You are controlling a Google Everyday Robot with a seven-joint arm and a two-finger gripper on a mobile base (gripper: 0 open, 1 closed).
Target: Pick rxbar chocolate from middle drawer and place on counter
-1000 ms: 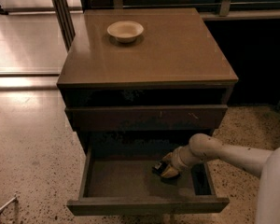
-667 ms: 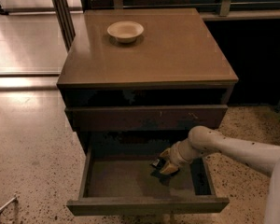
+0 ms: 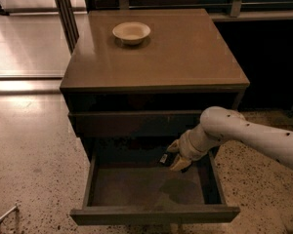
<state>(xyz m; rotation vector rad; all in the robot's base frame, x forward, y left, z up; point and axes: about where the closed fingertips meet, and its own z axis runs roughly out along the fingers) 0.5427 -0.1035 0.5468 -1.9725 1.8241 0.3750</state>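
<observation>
Item 1: gripper, at the end of the pale arm that enters from the right. We log it inside the opening of the middle drawer, toward the rear right, raised above the drawer floor. Its 2 yellowish fingers are closed around the rxbar chocolate, 1 above and 1 below.

Item 2: rxbar chocolate, a small dark bar with a pale mark, held at the fingertips and sticking out to the left. We see it clear of the drawer floor and below the closed drawer front above.

Item 3: middle drawer, pulled out toward the camera. We count 0 loose items on its visible floor, only a dark shadow under the gripper.

Item 4: counter, a glossy tan-brown top. It carries 1 round cream bowl near its far left edge; the bowl shows no contents.

Item 5: speckled floor, around the cabinet.
</observation>
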